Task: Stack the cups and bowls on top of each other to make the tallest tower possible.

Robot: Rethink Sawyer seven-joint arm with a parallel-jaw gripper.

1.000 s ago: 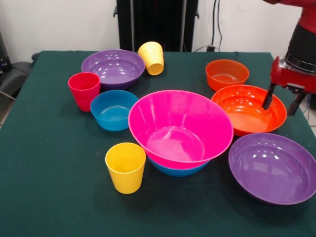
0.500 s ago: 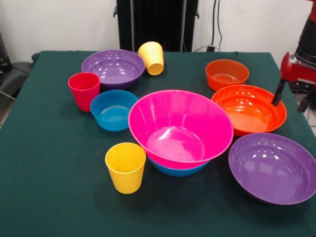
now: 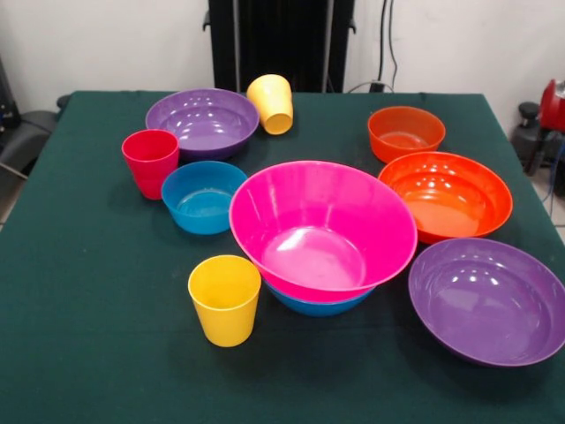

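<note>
A big pink bowl (image 3: 322,225) sits nested in a blue bowl (image 3: 318,305) at the table's middle. A second blue bowl (image 3: 203,196) stands to its left, with a red-pink cup (image 3: 151,162) beside it. A yellow cup (image 3: 225,299) stands upright in front. A paler yellow cup (image 3: 271,103) rests at the back next to a purple bowl (image 3: 202,121), its mouth not facing up. A small orange bowl (image 3: 406,132), a large orange bowl (image 3: 446,194) and a second purple bowl (image 3: 490,300) are on the right. Only a red bit and a dark finger of my gripper (image 3: 556,102) show at the right edge.
The green table (image 3: 88,336) carries all the pieces. The robot's black pedestal (image 3: 281,40) stands behind the far edge. A dark object (image 3: 530,132) stands off the table's right side.
My gripper has drawn back to the right, from over the large orange bowl's right rim to the picture's edge. The bowls and cups have not moved.
</note>
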